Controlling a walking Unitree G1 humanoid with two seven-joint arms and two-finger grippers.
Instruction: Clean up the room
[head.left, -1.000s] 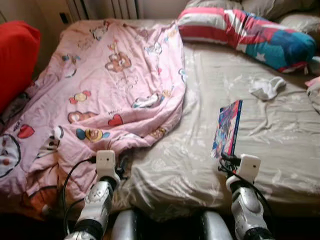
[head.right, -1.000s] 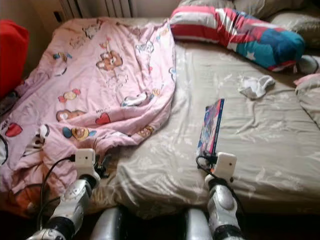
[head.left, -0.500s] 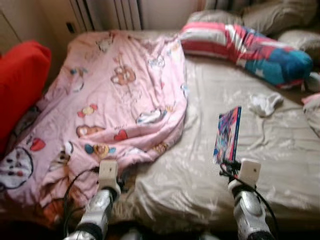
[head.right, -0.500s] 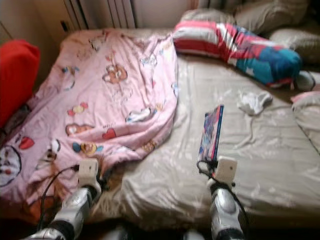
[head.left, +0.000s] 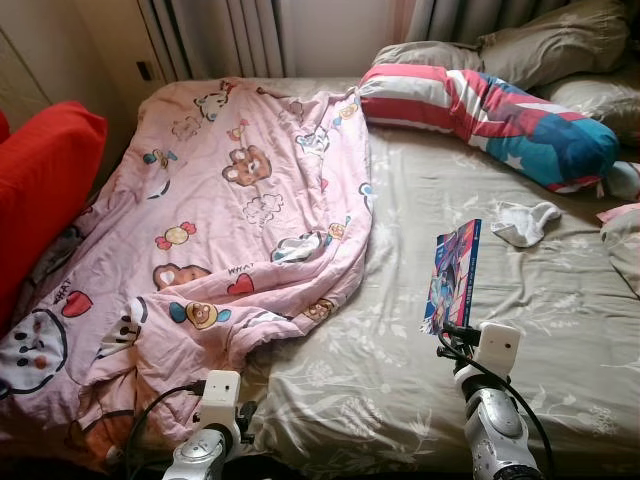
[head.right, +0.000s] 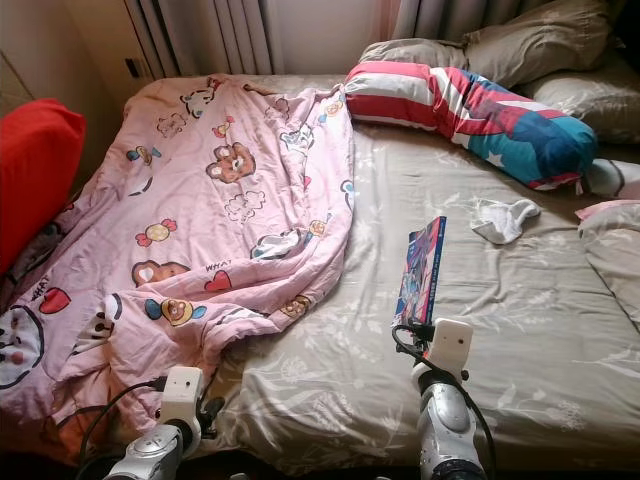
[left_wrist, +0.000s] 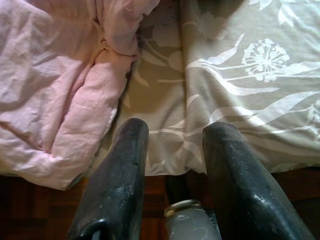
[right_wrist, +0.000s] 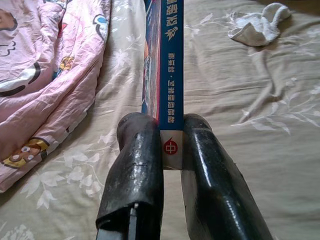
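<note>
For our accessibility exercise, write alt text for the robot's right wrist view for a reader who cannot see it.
The right gripper has its two black fingers clamped on the spine of a blue book, held upright on edge above a beige floral bedsheet. A pink cartoon-print blanket lies to one side and a crumpled white sock to the other.

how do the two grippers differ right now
The right gripper is shut on a blue book, held upright on edge above the bed sheet. The left gripper is open and holds nothing, by the pink blanket at the bed's near edge. Both have two black fingers.
</note>
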